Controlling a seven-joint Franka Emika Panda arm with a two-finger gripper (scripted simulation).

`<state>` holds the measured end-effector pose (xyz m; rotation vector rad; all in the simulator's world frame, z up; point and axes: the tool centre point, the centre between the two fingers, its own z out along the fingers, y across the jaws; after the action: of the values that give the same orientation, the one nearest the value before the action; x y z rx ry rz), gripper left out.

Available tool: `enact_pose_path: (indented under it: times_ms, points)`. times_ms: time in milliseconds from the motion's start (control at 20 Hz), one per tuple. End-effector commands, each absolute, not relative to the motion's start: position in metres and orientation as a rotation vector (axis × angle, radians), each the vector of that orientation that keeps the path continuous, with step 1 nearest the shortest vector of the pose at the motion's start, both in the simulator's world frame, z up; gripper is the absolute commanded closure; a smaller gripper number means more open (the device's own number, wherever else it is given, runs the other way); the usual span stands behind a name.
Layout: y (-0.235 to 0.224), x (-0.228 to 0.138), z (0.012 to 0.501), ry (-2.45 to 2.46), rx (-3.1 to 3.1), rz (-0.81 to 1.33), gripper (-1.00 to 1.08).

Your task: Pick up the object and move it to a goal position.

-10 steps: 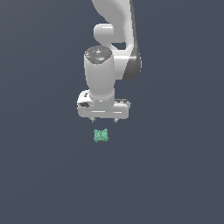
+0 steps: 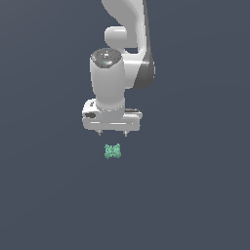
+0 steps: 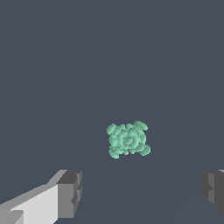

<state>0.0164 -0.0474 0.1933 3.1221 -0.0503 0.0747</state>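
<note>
Hanging above the dark grey-blue floor (image 2: 195,205), the white gripper (image 2: 113,133) points straight down with its jaws spread wide — nothing is between them. In the exterior view its two short dark fingertips (image 2: 100,132) poke out from the underside of the broad white hand, and the arm (image 2: 128,29) rises from it toward 12 o'clock and out of the picture.

The object (image 2: 113,151) — a small mint-green, knobbly lump with a bumpy, roughly square outline — sits on the floor at 6 o'clock from the gripper, just beneath it and clear of both fingertips. It is narrower than the hand above it.

The wrist view looks down on the same lump (image 3: 128,139), its surface a cluster of little rounded nubs around a ringed middle. The two grey finger pads (image 3: 70,194) show at the frame's edge, one on a white finger body, the other only partly in view; they stand well apart, and the object lies in line with the gap between them but beyond the pads, touching neither.
</note>
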Motion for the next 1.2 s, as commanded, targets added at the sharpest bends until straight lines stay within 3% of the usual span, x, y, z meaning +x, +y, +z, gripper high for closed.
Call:
enact_pose_path:
  times_ms: [0,1150]
  points:
    - [-0.050,0.016,0.195,-0.039,3.117,0.076,-0.92]
    - [-0.050,0.017,0.171,-0.577,3.086,0.053,-0.92]
